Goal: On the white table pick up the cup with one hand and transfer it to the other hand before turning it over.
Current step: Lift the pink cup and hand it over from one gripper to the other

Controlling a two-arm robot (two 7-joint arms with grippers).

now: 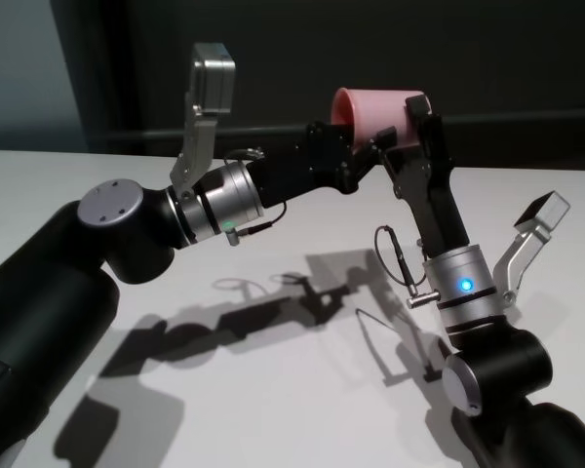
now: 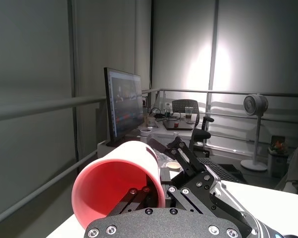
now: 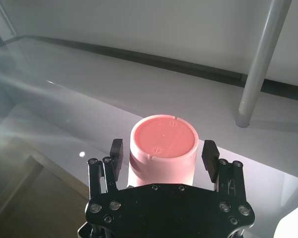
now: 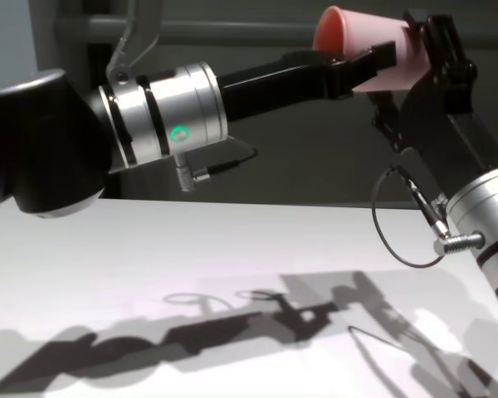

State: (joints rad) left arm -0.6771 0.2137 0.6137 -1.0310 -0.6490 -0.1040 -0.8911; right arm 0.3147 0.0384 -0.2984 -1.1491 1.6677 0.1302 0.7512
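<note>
Handover in mid-air, well above the worktop. The left hand is clamping the pink cup by its rim wall, while the right hand is bracketing the body — fingers apart, not yet touching. The cup is probably light, stiff plastic (likely slippery) — best gripped mid-body.

Both arms raised, meeting high above the surface's far edge: left gripper clamped shut, right gripper with fingers spread apart.
</note>
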